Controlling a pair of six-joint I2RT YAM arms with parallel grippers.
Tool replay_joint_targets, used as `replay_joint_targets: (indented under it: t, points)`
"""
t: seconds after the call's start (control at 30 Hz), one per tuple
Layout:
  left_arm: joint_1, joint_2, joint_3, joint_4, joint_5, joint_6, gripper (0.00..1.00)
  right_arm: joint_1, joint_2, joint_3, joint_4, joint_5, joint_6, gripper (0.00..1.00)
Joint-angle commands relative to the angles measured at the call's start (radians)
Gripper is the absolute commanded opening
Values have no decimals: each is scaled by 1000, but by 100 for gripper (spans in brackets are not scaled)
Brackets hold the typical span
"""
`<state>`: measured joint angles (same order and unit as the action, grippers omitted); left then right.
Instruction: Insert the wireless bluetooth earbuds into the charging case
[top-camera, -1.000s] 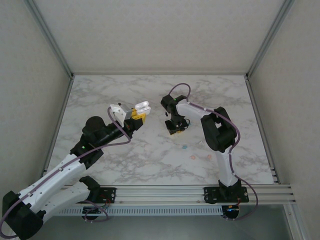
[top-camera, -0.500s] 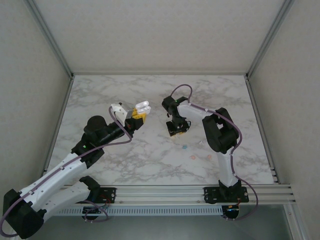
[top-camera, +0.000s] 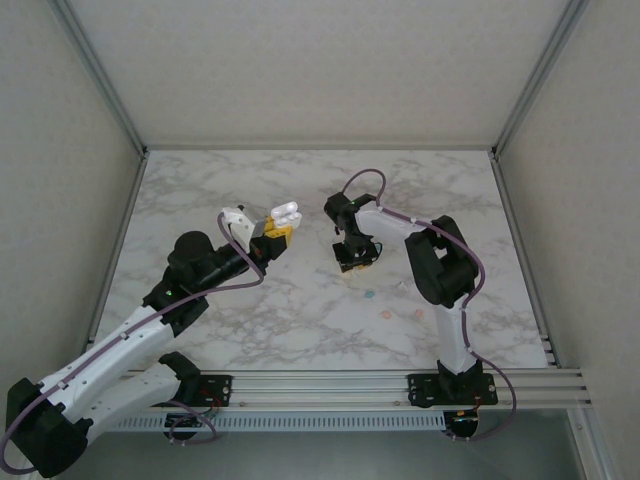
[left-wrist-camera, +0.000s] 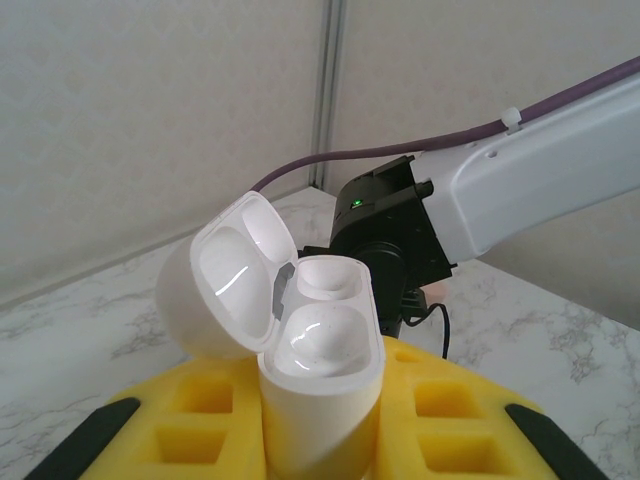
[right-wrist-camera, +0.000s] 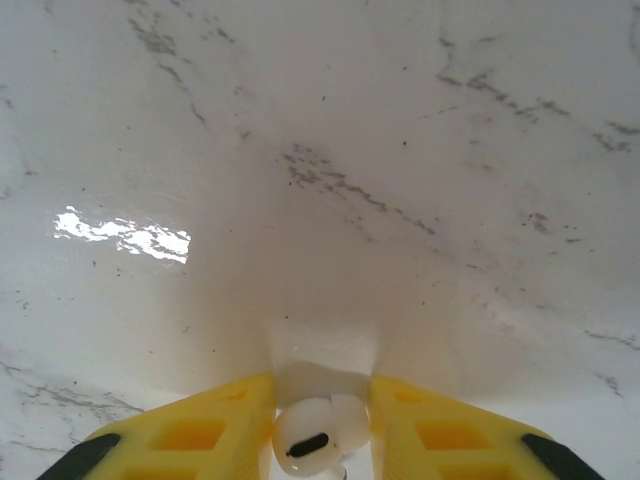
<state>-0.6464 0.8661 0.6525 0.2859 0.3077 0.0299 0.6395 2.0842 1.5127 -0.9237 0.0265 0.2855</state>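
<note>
A white charging case stands upright between the yellow pads of my left gripper, which is shut on its body. Its lid hangs open to the left and both wells look empty. From above, the case is lifted over the table's left centre by the left gripper. My right gripper points down at the marble, close to it. In the right wrist view the right gripper is closing on a white earbud with a dark slot.
On the marble table, a tiny teal spot and two pink spots lie just in front of the right gripper. Metal frame posts and walls border the table. The right arm is ahead of the held case.
The right arm has shifted slightly, its gripper staying low over the table around the white earbud. The left arm and case have hardly moved.
</note>
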Motion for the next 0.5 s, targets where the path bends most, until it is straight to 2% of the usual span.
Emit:
replay_joint_targets:
  t: [0.0, 0.27, 0.47]
  points:
    - [-9, 5, 27, 2, -8, 4, 14, 7, -42, -27, -9, -5, 34, 29]
    - [-9, 35, 20, 28, -28, -1, 14, 5, -254, -46, 47, 16, 66, 29]
    - [-9, 96, 18, 114, -22, -17, 14, 7, -521, -58, 178, -23, 135, 29]
